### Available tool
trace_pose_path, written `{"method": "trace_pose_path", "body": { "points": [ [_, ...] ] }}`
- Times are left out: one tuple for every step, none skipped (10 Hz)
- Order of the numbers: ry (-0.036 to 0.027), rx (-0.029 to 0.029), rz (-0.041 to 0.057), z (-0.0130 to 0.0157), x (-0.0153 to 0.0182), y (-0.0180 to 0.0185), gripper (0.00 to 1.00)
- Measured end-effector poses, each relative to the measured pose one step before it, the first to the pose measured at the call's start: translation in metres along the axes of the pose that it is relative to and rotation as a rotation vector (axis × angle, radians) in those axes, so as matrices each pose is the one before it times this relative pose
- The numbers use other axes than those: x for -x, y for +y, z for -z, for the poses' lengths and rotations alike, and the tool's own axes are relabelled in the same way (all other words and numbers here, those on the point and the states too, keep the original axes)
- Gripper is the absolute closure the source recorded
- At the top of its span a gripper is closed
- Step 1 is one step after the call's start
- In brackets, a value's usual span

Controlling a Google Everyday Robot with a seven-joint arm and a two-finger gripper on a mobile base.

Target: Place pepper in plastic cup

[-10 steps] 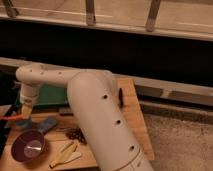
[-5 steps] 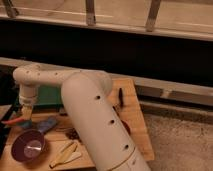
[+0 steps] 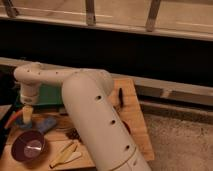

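While the white perforated arm [image 3: 95, 120] reached across the wooden table [image 3: 135, 117], the gripper [image 3: 27, 114] hung at its left edge above the flat blue cloth [image 3: 45, 125]. Its slender red-orange finger was near the round purple bowl [image 3: 28, 146] and 2 yellow strips [image 3: 65, 154].

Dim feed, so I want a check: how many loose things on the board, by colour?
Purple: 1, bowl
Yellow: 1, peel
Blue: 1, cloth
Dark brown: 1, clump
Green: 1, pad
Black: 1, utensil
Total: at least 6
Gripper hangs over the board's left end.
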Motion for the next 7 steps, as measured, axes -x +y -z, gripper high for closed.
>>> {"method": "trace_pose_path", "body": {
  "points": [
    [-0.00121, -0.01316, -0.00261, 0.00382, -0.00044, -0.00186, 0.26],
    [-0.00132, -0.02271, -0.00617, 0.00688, -0.00102, -0.00313, 0.26],
    [0.00193, -0.03120, -0.01045, 0.00990, -0.00260, -0.00497, 0.26],
    [0.00399, -0.04319, -0.01543, 0.01401, -0.00350, -0.00611, 0.26],
    [0.00424, -0.04161, -0.01727, 0.01359, -0.00442, -0.00553, 0.26],
    [0.01121, -0.05909, -0.03109, 0.01764, -0.00922, -0.00779, 0.26],
    [0.02252, -0.07152, -0.05503, 0.01696, -0.01442, -0.01005, 0.26]
  ]
}}
